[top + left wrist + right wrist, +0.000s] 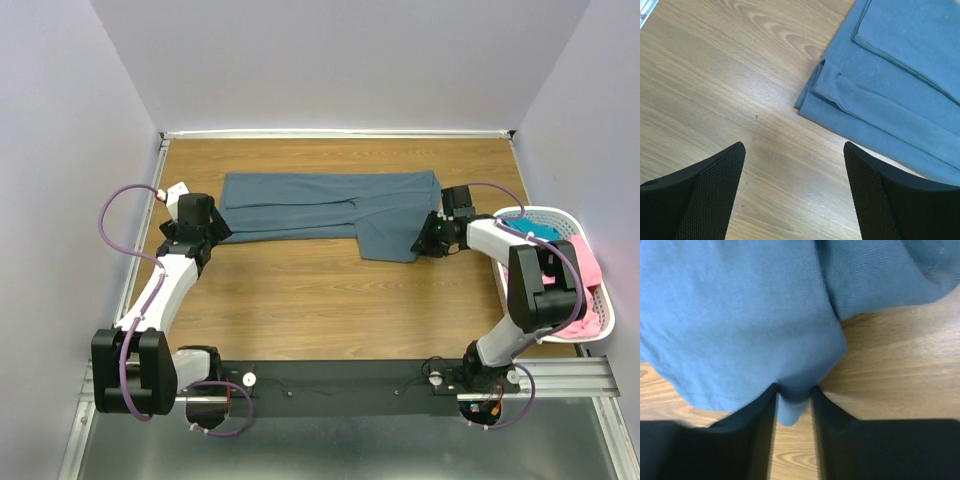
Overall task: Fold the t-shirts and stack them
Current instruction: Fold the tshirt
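Desk [300,290] holds the blue-grey t-shirt [320,205]; I see left claw [794,147] spread beside it, right claw [793,395] clamped on its edge.

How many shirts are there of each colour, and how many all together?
blue-grey t-shirt, spread on the table: 1
pink t-shirt, bunched in the white basket: 1
teal t-shirt, in the same basket: 1
Total: 3 shirts
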Motion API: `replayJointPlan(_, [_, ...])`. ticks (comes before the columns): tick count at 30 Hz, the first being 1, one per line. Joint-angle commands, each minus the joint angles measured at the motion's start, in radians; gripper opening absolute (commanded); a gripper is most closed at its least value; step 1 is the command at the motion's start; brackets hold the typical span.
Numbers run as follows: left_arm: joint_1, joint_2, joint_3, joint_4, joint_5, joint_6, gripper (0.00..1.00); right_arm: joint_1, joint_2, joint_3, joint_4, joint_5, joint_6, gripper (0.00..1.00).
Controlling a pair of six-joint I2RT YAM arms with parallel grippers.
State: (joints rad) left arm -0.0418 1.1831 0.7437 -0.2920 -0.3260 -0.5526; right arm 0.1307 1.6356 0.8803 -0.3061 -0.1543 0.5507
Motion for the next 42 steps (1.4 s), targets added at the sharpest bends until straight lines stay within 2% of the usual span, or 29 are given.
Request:
replayJointPlan(1, [-0.007, 0.007, 0.006, 0.030, -0.035, 0.011, 0.86, 0.003, 0.020, -0.008, 0.025, -0.033, 0.023, 0.20])
replayJointPlan(5, [-0.007, 0.007, 0.008, 0.033, -0.033, 0.011, 0.85, 0.001, -0.006, 0.061, 0.021, -0.047, 0.032, 0.01])
replayJointPlan(9, [-0.007, 0.013, 0.011, 0.033, -0.031, 0.011, 0.85, 0.003, 0.024, 0.193, 0.015, -0.048, 0.043, 0.00])
replayJointPlan(19, [-0.009, 0.030, 0.011, 0.034, -0.022, 0.011, 0.84, 0.001, 0.312, 0.601, 0.015, -0.031, 0.064, 0.01])
replayJointPlan(26, [-0.012, 0.033, 0.008, 0.034, -0.016, 0.011, 0.84, 0.003, 0.498, 0.822, 0.015, -0.024, 0.052, 0.01])
replayJointPlan(36, [-0.020, 0.049, 0.006, 0.039, 0.008, 0.019, 0.83, 0.001, 0.616, 0.934, 0.015, 0.050, 0.049, 0.01])
replayJointPlan(42, [-0.024, 0.095, 0.025, 0.047, 0.109, 0.013, 0.81, -0.002, 0.621, 0.941, 0.015, 0.065, 0.052, 0.01])
